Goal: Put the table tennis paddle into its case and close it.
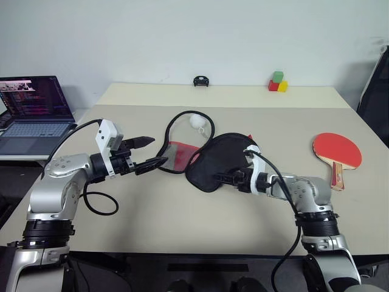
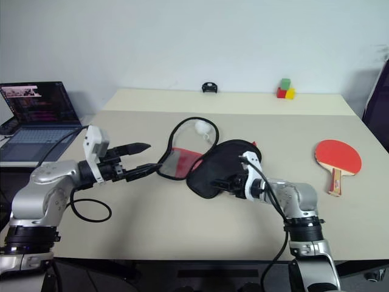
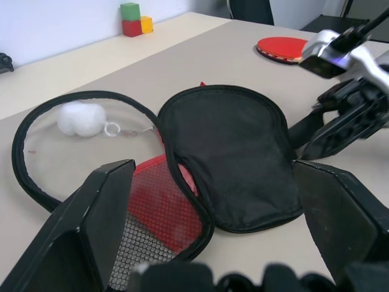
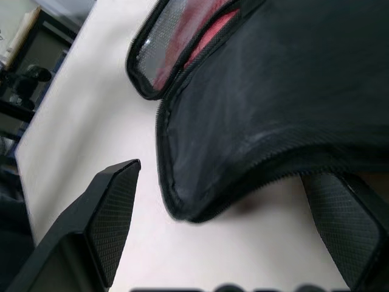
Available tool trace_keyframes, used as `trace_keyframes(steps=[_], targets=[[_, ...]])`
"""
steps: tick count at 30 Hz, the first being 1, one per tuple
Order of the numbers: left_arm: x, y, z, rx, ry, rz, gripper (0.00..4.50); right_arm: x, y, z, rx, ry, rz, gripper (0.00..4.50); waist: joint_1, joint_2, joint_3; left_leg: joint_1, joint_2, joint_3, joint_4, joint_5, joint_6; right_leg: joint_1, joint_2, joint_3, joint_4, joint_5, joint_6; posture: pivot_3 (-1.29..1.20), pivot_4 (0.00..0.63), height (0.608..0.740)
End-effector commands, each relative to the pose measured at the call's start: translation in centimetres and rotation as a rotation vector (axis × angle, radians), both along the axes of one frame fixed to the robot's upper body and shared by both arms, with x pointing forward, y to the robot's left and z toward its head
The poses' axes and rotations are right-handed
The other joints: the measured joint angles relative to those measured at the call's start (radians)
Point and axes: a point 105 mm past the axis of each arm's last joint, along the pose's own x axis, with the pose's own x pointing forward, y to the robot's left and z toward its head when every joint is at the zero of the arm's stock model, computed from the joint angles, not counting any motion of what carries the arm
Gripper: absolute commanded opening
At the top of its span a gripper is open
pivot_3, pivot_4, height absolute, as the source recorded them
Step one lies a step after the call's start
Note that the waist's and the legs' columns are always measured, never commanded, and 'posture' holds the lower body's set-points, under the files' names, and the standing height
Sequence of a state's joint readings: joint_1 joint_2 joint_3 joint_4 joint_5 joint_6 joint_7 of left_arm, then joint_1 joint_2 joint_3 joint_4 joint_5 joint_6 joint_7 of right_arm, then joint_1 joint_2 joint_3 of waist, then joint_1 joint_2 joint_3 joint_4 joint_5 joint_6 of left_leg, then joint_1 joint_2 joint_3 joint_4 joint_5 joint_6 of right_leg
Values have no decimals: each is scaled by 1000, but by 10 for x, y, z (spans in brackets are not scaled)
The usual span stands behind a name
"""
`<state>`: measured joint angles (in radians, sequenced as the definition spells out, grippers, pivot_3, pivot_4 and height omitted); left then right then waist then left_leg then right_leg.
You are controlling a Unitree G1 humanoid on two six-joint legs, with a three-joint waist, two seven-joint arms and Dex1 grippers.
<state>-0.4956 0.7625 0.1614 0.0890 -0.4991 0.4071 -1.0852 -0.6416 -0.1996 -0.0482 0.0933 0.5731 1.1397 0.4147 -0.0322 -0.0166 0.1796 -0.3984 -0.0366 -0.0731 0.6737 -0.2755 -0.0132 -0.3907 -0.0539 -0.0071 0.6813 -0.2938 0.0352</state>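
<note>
A beige surface (image 1: 182, 225) holds an unzipped case (image 1: 222, 161) lying open near its middle. The case's solid black half lies toward the robot's right, and its mesh half with a red patch is folded out toward the robot's left. A small white ball (image 1: 197, 121) sits on the see-through panel of that mesh half.

The paddle (image 1: 337, 152) lies red face up on the surface, well apart from the case toward the robot's right, with its wooden handle pointing toward the robot.

The left end effector (image 1: 148, 153) hovers just beside the mesh half, its two black fingers spread wide and holding nothing. The right end effector (image 1: 223, 177) is at the near edge of the black half, fingers also spread, with the case's rim between them but not pinched.
</note>
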Motion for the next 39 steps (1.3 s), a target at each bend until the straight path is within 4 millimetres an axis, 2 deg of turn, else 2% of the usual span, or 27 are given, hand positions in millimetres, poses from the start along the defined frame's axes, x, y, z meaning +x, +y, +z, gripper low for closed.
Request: trace_keyframes(steps=[1,3,6,17,28,33,39], targets=[[-3,-1,8,11,-36,-15,4500,9,6,12,-5,-89,-14,4482,0,0,0,0,0,0,0,0,0,0,0,0,0,0,0,0,150,740],[-4,-3,8,10,-33,-24,4500,11,10,11,-8,-104,-22,4482,0,0,0,0,0,0,0,0,0,0,0,0,0,0,0,0,150,740],[-7,-4,7,12,-26,-44,4500,11,13,11,-3,-110,-25,3848,0,0,0,0,0,0,0,0,0,0,0,0,0,0,0,0,150,740],[-30,-5,-2,50,76,-183,4500,11,10,10,6,-86,-42,36,0,0,0,0,0,0,-1,0,0,-1,0,0,0,0,0,0,150,740],[-48,-21,6,40,95,-287,4500,3,4,10,-13,-43,11,36,0,1,0,0,0,0,-3,0,0,-1,0,0,0,0,0,0,150,740],[-53,-25,10,41,97,-318,4500,-4,-9,9,-51,-25,59,36,0,1,0,0,0,0,-3,0,0,-1,0,0,-1,0,0,0,150,740],[-58,-34,14,29,92,-353,4500,-9,-34,7,-125,-7,93,36,0,0,0,0,0,0,-3,0,0,-1,0,0,-1,0,0,0,150,740]])
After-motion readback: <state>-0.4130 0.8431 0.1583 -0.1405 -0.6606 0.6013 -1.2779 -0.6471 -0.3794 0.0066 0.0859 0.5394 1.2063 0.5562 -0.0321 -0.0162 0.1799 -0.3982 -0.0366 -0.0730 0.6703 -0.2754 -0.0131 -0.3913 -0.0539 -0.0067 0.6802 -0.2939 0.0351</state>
